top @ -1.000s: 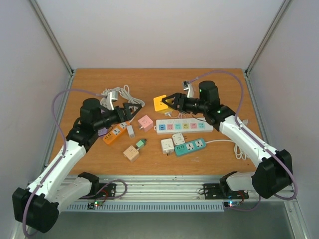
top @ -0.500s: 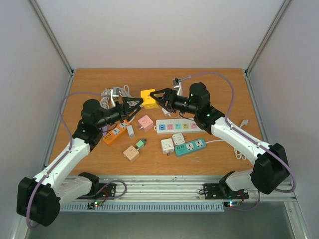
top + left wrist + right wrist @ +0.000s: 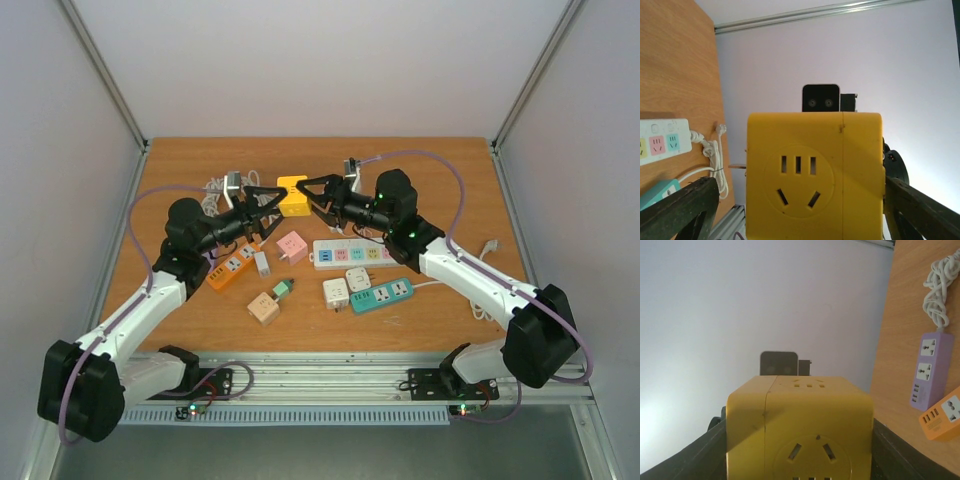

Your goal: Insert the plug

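Yellow, smooth, round-edged plastic cube [image 3: 291, 189] fills right gripper [image 3: 306, 198].

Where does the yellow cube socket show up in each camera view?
Top external: the yellow cube socket is in the upper centre, over the far half of the table.
Left wrist: lower centre, large, with its socket face toward the camera; table on the left.
Right wrist: bottom centre; table on the right.
Shared landmark: the orange wooden table.
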Available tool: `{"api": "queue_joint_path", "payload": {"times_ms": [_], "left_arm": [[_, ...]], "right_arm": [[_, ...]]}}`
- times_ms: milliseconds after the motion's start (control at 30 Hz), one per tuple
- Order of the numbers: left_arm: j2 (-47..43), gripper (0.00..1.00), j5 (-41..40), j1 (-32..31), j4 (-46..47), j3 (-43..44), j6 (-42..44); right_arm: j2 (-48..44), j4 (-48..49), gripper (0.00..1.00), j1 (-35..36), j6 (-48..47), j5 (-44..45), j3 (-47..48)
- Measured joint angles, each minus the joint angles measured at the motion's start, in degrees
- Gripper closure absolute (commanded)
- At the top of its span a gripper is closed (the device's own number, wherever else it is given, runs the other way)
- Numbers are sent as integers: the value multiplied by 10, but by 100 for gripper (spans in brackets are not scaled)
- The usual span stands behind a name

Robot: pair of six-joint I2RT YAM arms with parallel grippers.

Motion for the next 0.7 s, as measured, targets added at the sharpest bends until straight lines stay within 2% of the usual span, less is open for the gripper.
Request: {"api": "queue_joint_path", "payload": {"times_ms": [167, 367, 633, 700], "left_arm": [[0, 32, 0, 0, 3, 0, -3], [0, 45, 1, 0, 2, 0, -11], [1, 46, 5, 0, -9, 0, 0], [0, 46, 5, 0, -32, 2, 21]], "right_arm": [[0, 3, 45, 0, 14, 5, -5], [0, 7, 40, 0, 18, 9, -13], [0, -3, 8, 0, -7, 19, -20], [-6, -39, 6, 1, -44, 30, -20]]}}
